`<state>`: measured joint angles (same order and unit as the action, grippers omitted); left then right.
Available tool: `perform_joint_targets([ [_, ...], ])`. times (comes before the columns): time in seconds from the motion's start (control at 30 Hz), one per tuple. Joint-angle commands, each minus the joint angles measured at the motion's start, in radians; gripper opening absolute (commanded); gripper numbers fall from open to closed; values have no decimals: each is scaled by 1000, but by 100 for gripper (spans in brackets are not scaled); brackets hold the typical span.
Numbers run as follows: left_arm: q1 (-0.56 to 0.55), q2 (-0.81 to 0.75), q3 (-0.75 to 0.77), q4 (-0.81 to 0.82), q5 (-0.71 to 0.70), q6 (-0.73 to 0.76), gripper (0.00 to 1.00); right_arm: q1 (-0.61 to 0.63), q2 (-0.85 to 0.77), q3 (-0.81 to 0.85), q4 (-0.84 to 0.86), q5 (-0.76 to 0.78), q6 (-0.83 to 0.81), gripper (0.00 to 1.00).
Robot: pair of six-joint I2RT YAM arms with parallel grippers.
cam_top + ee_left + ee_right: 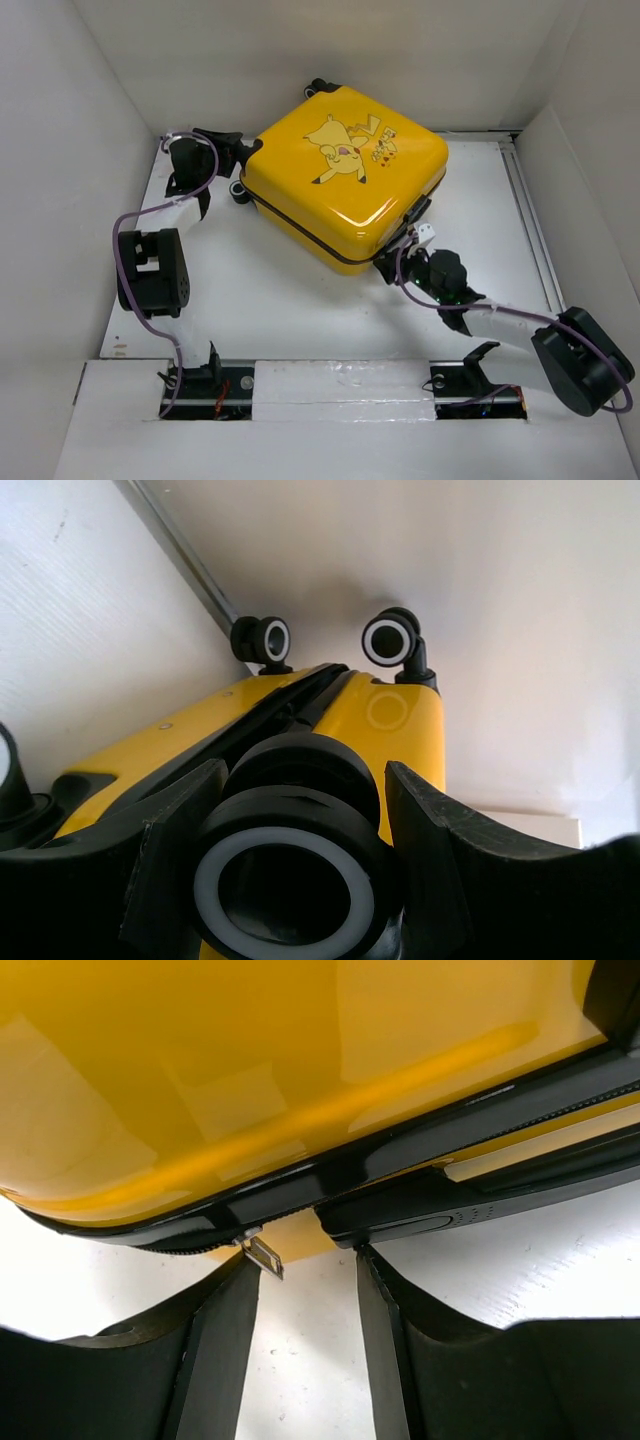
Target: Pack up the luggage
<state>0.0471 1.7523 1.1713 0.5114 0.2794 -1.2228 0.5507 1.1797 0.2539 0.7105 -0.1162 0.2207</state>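
Where the luggage lay: the luggage (345,175) was seen closed and flat on the table (300,310), with its cartoon (345,148) facing up. It was flanked by the two sets of jaws, one at its wheeled end and one at its near edge.
Left jaws: the left gripper (305,770) was closed on a caster wheel (290,815), and a finger (180,830) was set against each side of the black tyre.
Beyond the left jaws: the yellow shell was seen running away from the fingertips, ending at two far wheels (390,638) that stood well apart from the jaws.
Right jaws: the right gripper (306,1258) was seen with its fingers (225,1340) apart. Only bare table was framed between them, and nothing was gripped.
Just ahead of the right jaws: the black zipper trim (400,1155) was seen crossing the view past both fingertips, with a black moulded piece (430,1215) under it above the right-hand finger.
Zipper pull: a small metal zipper pull (262,1256) was seen hanging from the trim just beside the tip of the left-hand finger. Whether it was touched could not be told.
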Motion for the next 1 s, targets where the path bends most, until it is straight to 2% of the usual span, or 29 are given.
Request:
perform_joint_targets([
  [0.0,17,-39,31,138,-20,49,0,-8,3,86,126,-38,-30,49],
  [0.37,27,15,105,73,-29,95,0,23,80,136,171,-122,-40,40],
  [0.53,27,-5,105,73,-20,95,0,32,6,136,115,-108,-61,49],
  [0.7,27,-27,96,88,-11,86,0,51,-3,136,115,-125,-73,49],
  [0.87,27,-37,106,73,-22,97,0,74,26,146,150,-100,-73,42],
  [0.97,27,-37,97,73,-31,108,0,74,69,170,210,-128,-63,33],
])
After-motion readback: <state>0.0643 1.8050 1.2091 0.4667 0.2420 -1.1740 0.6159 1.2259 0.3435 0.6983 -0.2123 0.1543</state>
